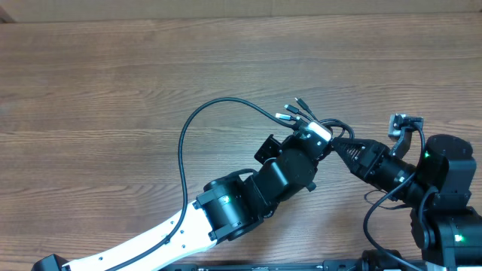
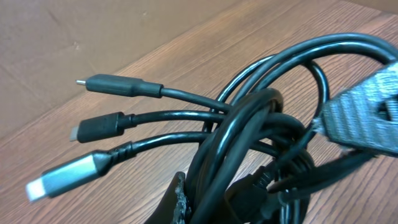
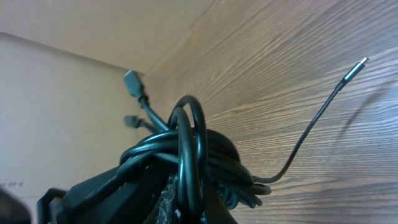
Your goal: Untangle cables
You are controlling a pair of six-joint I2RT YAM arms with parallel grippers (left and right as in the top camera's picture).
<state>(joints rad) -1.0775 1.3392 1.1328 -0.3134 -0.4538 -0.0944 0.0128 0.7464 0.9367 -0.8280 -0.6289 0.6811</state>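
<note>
jaws of the left gripper point(image 1: 315, 135) stand close together around the cables point(image 1: 335, 124). in the left wrist view the cords run down between its two dark fingers at the bottom edge, so it reads as clamped on the bundle. the right gripper point(image 1: 340, 145) meets it from the right, tip to tip with the left one. in the right wrist view its jaws are also closed on the cables, with one upright loop rising straight out from between them.

the cables are a tight knot of thin black cords, wound over and through one another and held up off the wooden table point(image 1: 113, 90) between the two grippers, right of the table's centre. three ends fan out of the knot side by side in the left wrist view: a slim black plug point(image 2: 102, 84) uppermost, a stubby black plug point(image 2: 93, 127) below it, and a silver plug point(image 2: 59, 180) lowest. they are apart from each other and touch nothing else. in the same view the grey textured tip of the right gripper pinches a cord at the right side of the knot.

the right wrist view shows a loose cord point(image 3: 311, 134) curving out of the bundle and away above the wood, ending in a small silver tip point(image 3: 361, 62).

overhead, a black wire point(image 1: 184, 139) arches leftward from near the grippers and runs down to the white link of the left arm point(image 1: 173, 229).
</note>
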